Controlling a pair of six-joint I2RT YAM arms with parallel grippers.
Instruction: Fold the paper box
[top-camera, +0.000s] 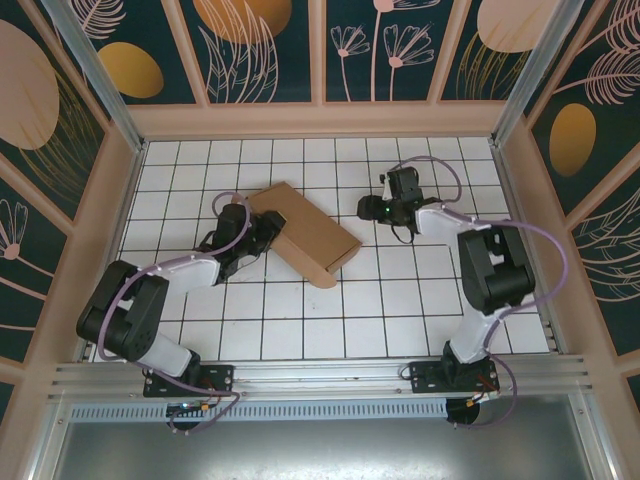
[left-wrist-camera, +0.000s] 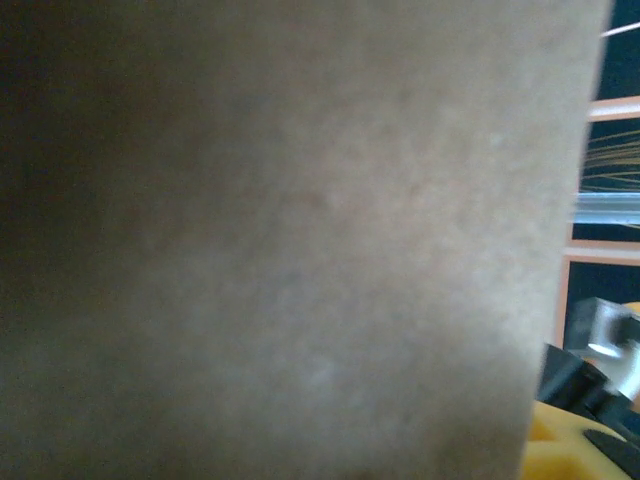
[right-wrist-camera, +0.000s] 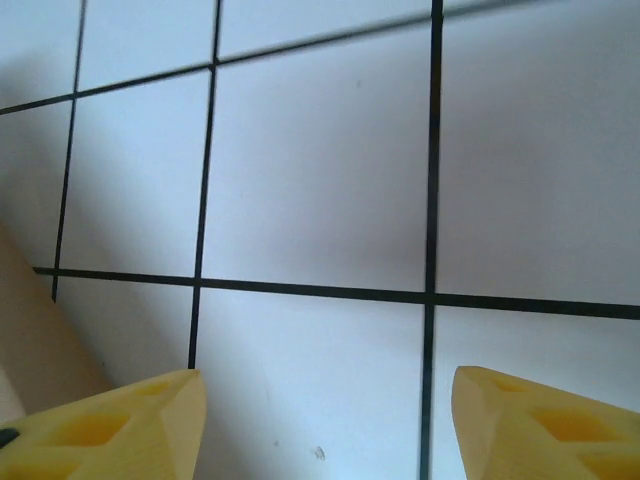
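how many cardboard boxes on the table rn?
1. The paper box lies just left of centre on the tiled table, its left edge at the left gripper. A second one hidden under it can't be ruled out.

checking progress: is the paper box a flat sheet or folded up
Folded up: from above, the paper box shows a top face and a lighter side wall along its near edge. Tabs: a rounded one sticks out at the near end.

White tiled floor (top-camera: 300, 330); dark floral walls (top-camera: 270, 50).
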